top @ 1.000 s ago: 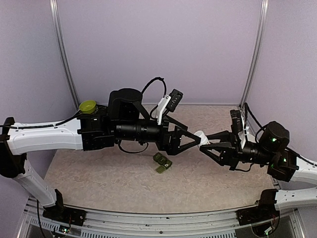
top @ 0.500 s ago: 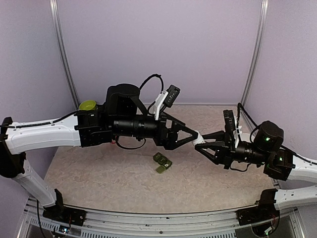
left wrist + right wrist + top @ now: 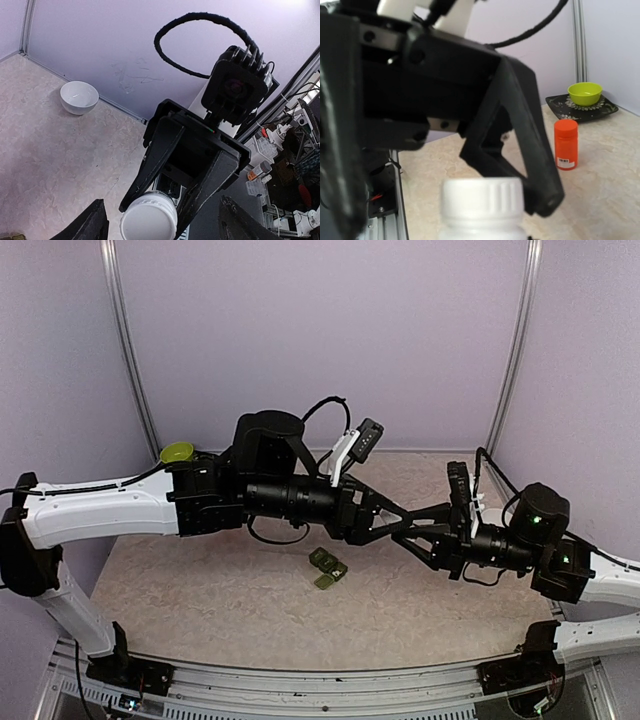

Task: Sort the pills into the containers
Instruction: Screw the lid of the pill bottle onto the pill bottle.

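Note:
The containers point(image 3: 328, 568), a dark green strip of joined compartments, lie on the table below both grippers. My right gripper point(image 3: 409, 533) is shut on a small white bottle point(image 3: 149, 218), held in the air with its ribbed cap point(image 3: 482, 199) towards the left arm. My left gripper point(image 3: 397, 524) is open, and its fingers point(image 3: 94, 222) straddle the cap without closing on it. One left finger point(image 3: 534, 160) stands just right of the cap in the right wrist view. In the top view the bottle is hidden behind the left fingers. No pills show.
A red cylindrical bottle point(image 3: 566, 144) stands on the table. A lime green bowl point(image 3: 584, 93) sits on a dark patterned plate point(image 3: 555, 101) at the back left, also in the top view point(image 3: 177, 453). A white bowl point(image 3: 79, 97) stands near the right wall.
My left gripper has moved slightly right, so its open fingers now surround the bottle cap. My right gripper moved slightly left with the bottle, then held still.

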`<state>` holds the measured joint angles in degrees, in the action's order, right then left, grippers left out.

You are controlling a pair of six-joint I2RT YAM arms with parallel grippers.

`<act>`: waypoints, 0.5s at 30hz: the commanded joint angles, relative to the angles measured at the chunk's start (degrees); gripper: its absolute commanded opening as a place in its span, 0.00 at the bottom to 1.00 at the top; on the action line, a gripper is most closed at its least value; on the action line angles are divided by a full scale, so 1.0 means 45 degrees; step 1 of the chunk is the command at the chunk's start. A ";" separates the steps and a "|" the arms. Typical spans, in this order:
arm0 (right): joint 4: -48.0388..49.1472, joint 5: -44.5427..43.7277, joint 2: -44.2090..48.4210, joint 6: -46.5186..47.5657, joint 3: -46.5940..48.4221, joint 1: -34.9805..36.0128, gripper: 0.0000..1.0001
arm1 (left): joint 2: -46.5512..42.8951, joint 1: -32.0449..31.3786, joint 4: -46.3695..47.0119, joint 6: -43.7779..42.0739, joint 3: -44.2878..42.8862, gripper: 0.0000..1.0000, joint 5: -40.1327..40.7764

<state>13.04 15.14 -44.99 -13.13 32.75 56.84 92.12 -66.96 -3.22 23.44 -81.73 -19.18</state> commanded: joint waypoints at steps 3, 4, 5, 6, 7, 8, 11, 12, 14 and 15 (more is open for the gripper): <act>-0.0046 -0.0219 0.0174 0.0141 0.0378 0.0026 0.00 | 0.0043 -0.0023 -0.0182 0.0051 -0.0450 0.63 0.0046; -0.0056 -0.0246 0.0174 0.0143 0.0378 0.0025 0.00 | 0.0038 -0.0013 -0.0182 0.0045 -0.0450 0.61 0.0058; -0.0064 -0.0264 0.0174 0.0165 0.0378 0.0025 0.00 | 0.0028 -0.0021 -0.0182 0.0028 -0.0440 0.59 0.0062; -0.0075 -0.0264 0.0184 0.0163 0.0361 0.0030 0.00 | 0.0022 -0.0013 -0.0182 0.0021 -0.0432 0.56 0.0063; -0.0066 -0.0273 0.0192 0.0177 0.0337 0.0033 0.00 | 0.0019 -0.0021 -0.0182 -0.0007 -0.0426 0.54 0.0080; -0.0065 -0.0277 0.0203 0.0174 0.0339 0.0031 0.00 | 0.0018 -0.0023 -0.0199 -0.0003 -0.0413 0.52 0.0107; -0.0082 -0.0283 0.0247 0.0183 0.0270 0.0036 0.00 | -0.0018 -0.0023 -0.0183 -0.0050 -0.0354 0.53 0.0191; -0.0067 -0.0278 0.0261 0.0168 0.0269 0.0044 0.00 | -0.0038 -0.0023 -0.0182 -0.0055 -0.0343 0.55 0.0240; -0.0085 -0.0282 0.0286 0.0171 0.0256 0.0038 0.00 | -0.0110 0.0006 -0.0180 -0.0093 -0.0321 0.58 0.0366; -0.0099 -0.0283 0.0291 0.0164 0.0238 0.0044 0.00 | -0.0159 0.0020 -0.0177 -0.0109 -0.0305 0.58 0.0408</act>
<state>13.02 14.28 -44.66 -12.88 32.84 56.84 92.23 -66.94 -3.70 23.70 -81.91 -18.61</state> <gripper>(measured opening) 0.311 0.573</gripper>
